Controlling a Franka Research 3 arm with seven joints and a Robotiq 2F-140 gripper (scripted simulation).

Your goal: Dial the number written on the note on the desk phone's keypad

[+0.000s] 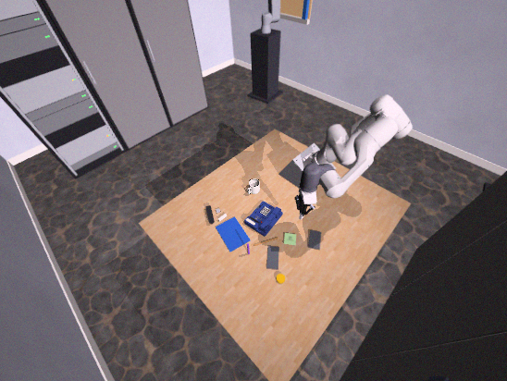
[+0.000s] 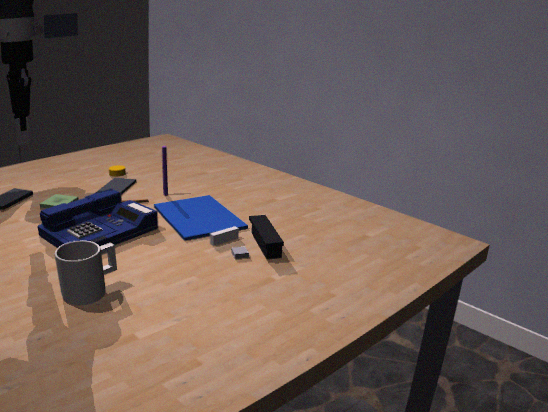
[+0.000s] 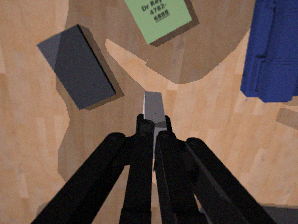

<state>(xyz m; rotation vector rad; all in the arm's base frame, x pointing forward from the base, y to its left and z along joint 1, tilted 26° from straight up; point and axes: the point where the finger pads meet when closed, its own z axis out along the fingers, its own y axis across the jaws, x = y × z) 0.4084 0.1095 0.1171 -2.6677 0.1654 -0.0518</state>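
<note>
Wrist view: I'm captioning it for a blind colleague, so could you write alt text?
Looking straight down, the shut black pincer hangs over the wooden table, holding a slim grey piece. A green note with printed digits lies ahead, a dark grey slab at upper left, and the blue desk phone at the right edge.
</note>
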